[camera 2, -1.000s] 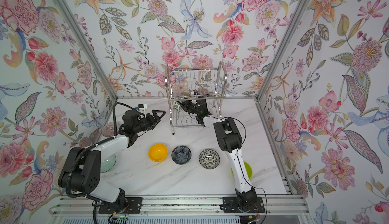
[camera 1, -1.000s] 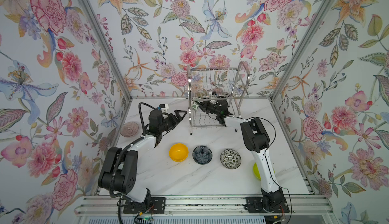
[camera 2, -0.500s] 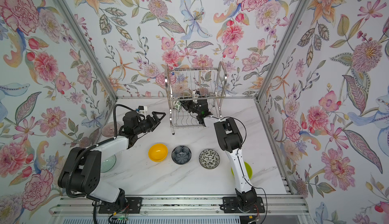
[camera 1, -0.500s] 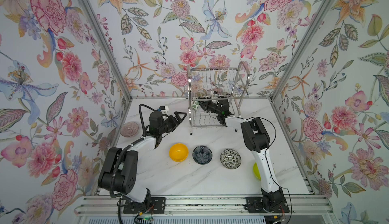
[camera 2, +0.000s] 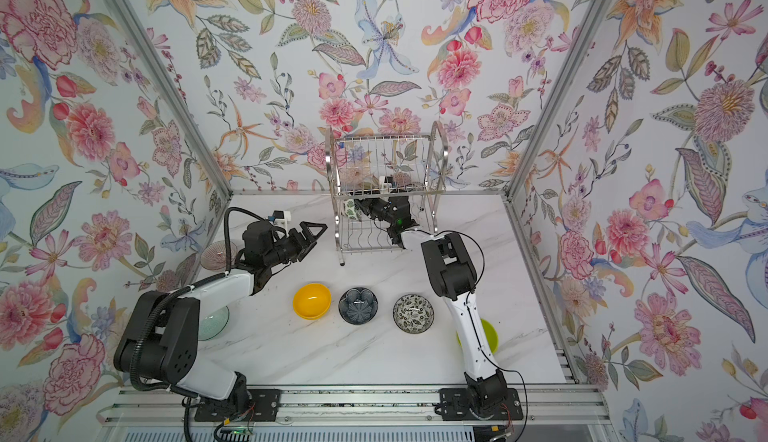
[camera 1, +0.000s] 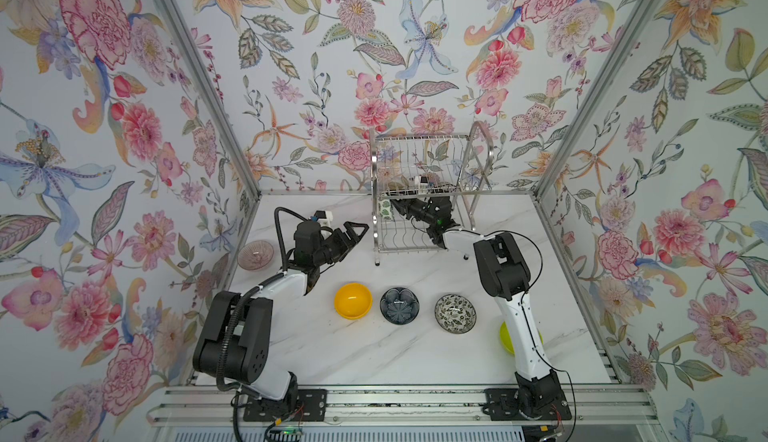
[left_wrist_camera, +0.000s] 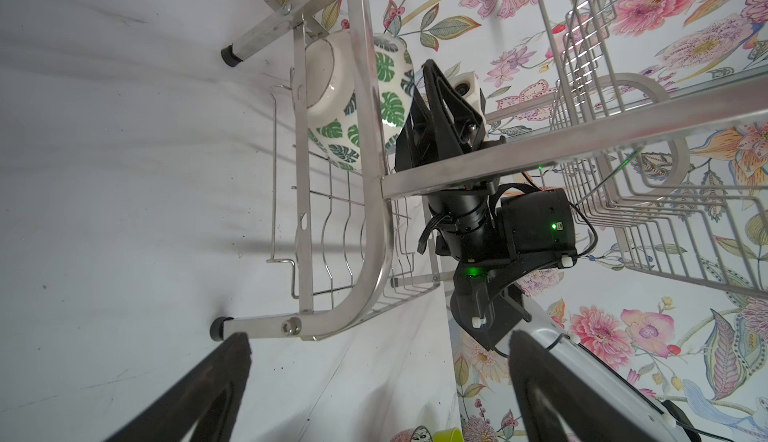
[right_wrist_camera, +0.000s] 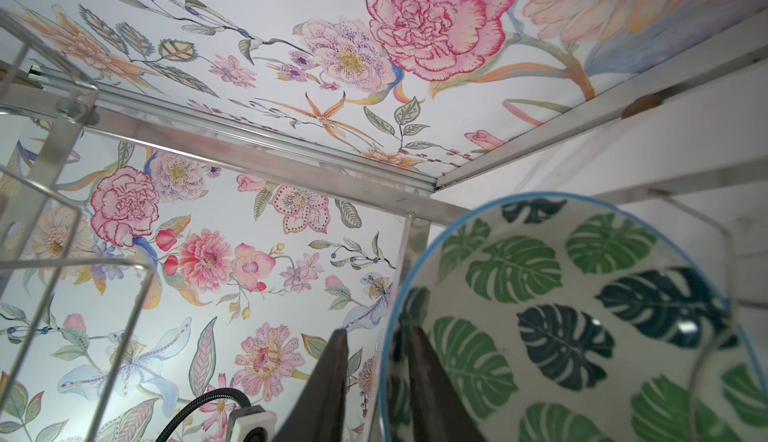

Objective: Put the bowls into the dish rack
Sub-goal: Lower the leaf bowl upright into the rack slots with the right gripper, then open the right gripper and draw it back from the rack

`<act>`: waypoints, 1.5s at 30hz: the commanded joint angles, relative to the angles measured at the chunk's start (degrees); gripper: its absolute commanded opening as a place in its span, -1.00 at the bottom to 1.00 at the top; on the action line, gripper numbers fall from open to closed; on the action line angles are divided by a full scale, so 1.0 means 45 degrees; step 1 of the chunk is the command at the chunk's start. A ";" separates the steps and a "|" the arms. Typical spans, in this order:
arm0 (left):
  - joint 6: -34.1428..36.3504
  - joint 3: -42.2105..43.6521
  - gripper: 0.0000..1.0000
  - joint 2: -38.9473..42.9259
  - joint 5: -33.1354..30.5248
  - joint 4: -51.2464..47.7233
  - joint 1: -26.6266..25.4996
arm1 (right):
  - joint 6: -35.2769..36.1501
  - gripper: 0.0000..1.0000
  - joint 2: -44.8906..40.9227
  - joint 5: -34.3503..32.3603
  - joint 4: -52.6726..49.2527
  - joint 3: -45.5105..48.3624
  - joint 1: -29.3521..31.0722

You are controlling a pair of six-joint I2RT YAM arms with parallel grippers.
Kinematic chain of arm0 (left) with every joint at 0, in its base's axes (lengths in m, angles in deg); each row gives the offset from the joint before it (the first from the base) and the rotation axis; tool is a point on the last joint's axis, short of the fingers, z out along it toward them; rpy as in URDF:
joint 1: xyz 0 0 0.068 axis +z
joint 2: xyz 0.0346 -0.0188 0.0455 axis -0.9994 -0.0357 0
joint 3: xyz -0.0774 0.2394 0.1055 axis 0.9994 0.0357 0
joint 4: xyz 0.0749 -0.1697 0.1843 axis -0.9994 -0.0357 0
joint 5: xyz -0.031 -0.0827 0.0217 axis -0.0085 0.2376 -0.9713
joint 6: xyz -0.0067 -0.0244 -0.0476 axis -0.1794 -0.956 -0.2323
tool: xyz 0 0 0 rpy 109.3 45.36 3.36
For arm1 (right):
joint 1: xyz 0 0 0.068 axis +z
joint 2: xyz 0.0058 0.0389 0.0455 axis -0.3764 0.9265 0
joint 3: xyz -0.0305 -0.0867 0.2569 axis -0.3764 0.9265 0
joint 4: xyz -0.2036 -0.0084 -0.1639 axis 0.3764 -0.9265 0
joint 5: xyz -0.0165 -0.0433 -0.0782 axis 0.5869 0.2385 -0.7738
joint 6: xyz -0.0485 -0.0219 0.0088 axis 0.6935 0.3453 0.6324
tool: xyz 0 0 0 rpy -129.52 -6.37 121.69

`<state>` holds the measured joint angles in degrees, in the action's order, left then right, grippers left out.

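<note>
We judge the step in hand to be seating one bowl on the lower shelf of the tall two-tier shiny steel wire dish rack (camera 1: 419, 138). The rack closes around the right pincer (right_wrist_camera: 377, 334) above, below and on both sides. With so little room, we would move the wrist slowly and level, clear of the upper shelf overhead and the arched end tube just ahead of the tips.

The round white ceramic bowl with green leaf prints (left_wrist_camera: 332, 128) sits right at those tips, tipped on its edge with its foot turned away from the pincer. We would let it lean fully into a wire slot before letting go, then back out straight along the arm. The jaws straddle its thin blue rim, one inside and one outside. The wrist view shows a sliver of space beside the outer finger, so we cannot tell whether they truly clamp it.

The left pincer (camera 1: 355, 238) is spread wide and empty, with the rack's end just ahead of it. We would hold it there, out of the way.

Well nearer our bases than the right pincer, on the white marbled counter (camera 1: 311, 348), wait the orange-yellow bowl (camera 1: 353, 300), the dark blue glass bowl (camera 1: 400, 305) and the black-and-white floral bowl (camera 1: 455, 313). The leaf bowl looks glazed, smooth and slick.
</note>
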<state>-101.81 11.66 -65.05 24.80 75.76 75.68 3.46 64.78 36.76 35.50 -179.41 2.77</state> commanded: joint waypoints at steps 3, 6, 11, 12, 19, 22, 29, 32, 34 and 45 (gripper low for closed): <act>-0.0014 0.0097 0.98 0.0450 0.0012 0.0202 -0.0005 | -0.0058 -0.44 0.0212 0.0276 0.0508 -0.0515 -0.0081; -0.0014 0.0076 0.98 0.0470 0.0012 0.0191 -0.0003 | -0.0081 -0.42 0.0116 0.0209 0.0601 -0.0325 -0.0098; -0.0014 0.0049 0.98 0.0484 -0.0020 0.0164 -0.0002 | -0.0236 -0.39 -0.0035 0.0141 0.0897 0.0012 -0.0120; -0.0014 0.0071 0.98 0.0512 -0.0027 0.0112 0.0003 | -0.0257 -0.37 -0.0086 0.0121 0.0958 0.0118 -0.0133; 0.0064 0.0195 0.98 0.0721 -0.0143 -0.0088 -0.0015 | -0.0262 -0.24 -0.0810 -0.0223 0.1425 0.1220 -0.0155; 0.0093 0.0302 0.98 0.0869 -0.0202 -0.0195 -0.0017 | -0.0228 -0.22 -0.1201 -0.0377 0.1806 0.1893 -0.0175; 0.0463 0.0517 0.98 0.1414 -0.0672 -0.1257 -0.0074 | -0.0153 -0.11 -0.2261 -0.0744 0.2533 0.3683 -0.0178; 0.0811 0.0597 0.98 0.1851 -0.1004 -0.2147 -0.0104 | -0.0150 -0.06 -0.2800 -0.0967 0.2985 0.4617 -0.0121; 0.1019 0.0672 0.98 0.2195 -0.1221 -0.2759 -0.0105 | -0.0126 -0.03 -0.3141 -0.1094 0.3138 0.5178 -0.0062; 0.2280 0.0268 0.98 0.4428 -0.3227 -0.8039 -0.0115 | 0.0259 0.25 -0.5612 -0.1994 0.4052 0.8750 0.0527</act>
<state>-94.82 14.15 -47.43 15.01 50.65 75.57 2.72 43.76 29.42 50.51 -142.84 4.15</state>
